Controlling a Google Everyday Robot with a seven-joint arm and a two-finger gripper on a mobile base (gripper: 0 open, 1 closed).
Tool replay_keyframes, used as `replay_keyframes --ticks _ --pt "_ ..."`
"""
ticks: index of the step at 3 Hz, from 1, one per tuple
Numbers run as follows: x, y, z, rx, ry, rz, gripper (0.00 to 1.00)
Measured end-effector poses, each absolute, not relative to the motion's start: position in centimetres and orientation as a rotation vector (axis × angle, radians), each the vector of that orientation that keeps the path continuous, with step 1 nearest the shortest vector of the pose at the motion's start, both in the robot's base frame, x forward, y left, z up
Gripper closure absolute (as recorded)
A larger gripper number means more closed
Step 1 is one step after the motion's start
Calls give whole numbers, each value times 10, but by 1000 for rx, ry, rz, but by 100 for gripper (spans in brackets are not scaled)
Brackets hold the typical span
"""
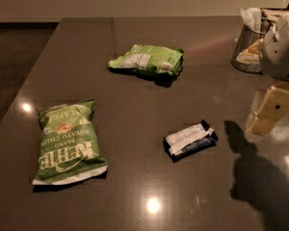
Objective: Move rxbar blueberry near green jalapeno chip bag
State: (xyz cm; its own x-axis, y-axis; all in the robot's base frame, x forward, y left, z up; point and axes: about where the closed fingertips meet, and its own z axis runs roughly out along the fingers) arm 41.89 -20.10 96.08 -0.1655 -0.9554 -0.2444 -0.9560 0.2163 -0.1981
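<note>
The rxbar blueberry (190, 139), a small flat dark bar with a white panel, lies on the dark table a little right of centre. The green jalapeno chip bag (67, 141), mid-green with white "KETTLE" lettering, lies flat at the front left, well apart from the bar. My gripper (267, 113) hangs at the right edge of the view, above the table and to the right of the bar, with nothing in it.
A smaller, paler green bag (148, 59) with a white label lies at the back centre. A clear container (249, 47) with napkins stands at the back right. The table's left edge (33, 76) borders a dark floor.
</note>
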Motion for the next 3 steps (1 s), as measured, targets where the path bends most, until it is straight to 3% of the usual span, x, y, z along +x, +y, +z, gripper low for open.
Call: replay_keyframes --ticks 3 --pt "435 -188 926 -1861 2189 28 0"
